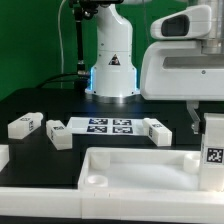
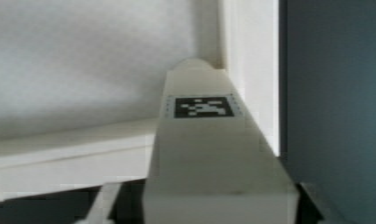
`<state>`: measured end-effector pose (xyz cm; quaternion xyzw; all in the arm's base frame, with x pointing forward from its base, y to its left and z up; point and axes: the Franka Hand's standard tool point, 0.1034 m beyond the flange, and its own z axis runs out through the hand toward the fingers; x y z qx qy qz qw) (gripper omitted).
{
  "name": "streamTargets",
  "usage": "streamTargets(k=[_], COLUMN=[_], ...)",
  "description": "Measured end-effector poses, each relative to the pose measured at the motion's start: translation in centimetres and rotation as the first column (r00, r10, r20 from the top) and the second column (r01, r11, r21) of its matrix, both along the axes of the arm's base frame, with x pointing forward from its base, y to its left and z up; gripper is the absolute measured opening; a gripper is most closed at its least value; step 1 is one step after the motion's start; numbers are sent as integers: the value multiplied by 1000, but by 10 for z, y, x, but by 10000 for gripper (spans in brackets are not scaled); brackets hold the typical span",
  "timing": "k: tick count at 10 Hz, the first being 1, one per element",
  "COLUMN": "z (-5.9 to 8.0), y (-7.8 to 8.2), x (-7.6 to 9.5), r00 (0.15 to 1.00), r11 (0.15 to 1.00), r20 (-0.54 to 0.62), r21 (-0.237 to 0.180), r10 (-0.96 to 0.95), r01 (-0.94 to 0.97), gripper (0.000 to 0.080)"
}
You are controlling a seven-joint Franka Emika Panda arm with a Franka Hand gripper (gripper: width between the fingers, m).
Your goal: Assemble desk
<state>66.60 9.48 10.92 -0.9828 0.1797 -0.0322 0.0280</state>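
Observation:
The white tabletop point(image 1: 130, 170) with its raised rim lies at the front of the exterior view. My gripper point(image 1: 208, 125) is shut on a white square-section leg point(image 1: 212, 148) with a black-and-white tag, held upright over the tabletop's corner at the exterior view's right. In the wrist view the held leg point(image 2: 211, 150) fills the middle, between the dark fingers of my gripper point(image 2: 211, 208), and points into the rimmed corner of the tabletop point(image 2: 96, 80). Whether the leg's end touches the corner socket is hidden.
Three loose tagged legs lie on the black table: two at the exterior view's left point(image 1: 25, 125) point(image 1: 57, 133) and one at the right point(image 1: 158, 130). Another white part point(image 1: 3, 155) shows at the left edge. The marker board point(image 1: 108, 126) lies between them, before the robot base point(image 1: 112, 65).

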Motion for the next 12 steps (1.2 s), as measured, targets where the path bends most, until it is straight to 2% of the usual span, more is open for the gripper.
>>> streamTargets(k=[2, 4, 7, 8, 9, 10, 11, 12], z=[0, 0, 0, 0, 0, 0, -1, -1], y=[-2, -5, -5, -4, -4, -4, -2, 0], x=[0, 0, 0, 0, 0, 0, -1, -3], r00=[979, 909, 843, 840, 851, 867, 891, 934], r11=[979, 908, 842, 839, 850, 866, 890, 933], r20=[-11, -35, -52, -52, -50, -48, -47, -47], r21=[16, 45, 48, 48, 47, 47, 42, 33], r10=[-203, -415, -535, -540, -522, -496, -452, -355], r01=[203, 416, 537, 542, 524, 497, 454, 357], gripper=[290, 290, 290, 364, 364, 548, 548, 628])
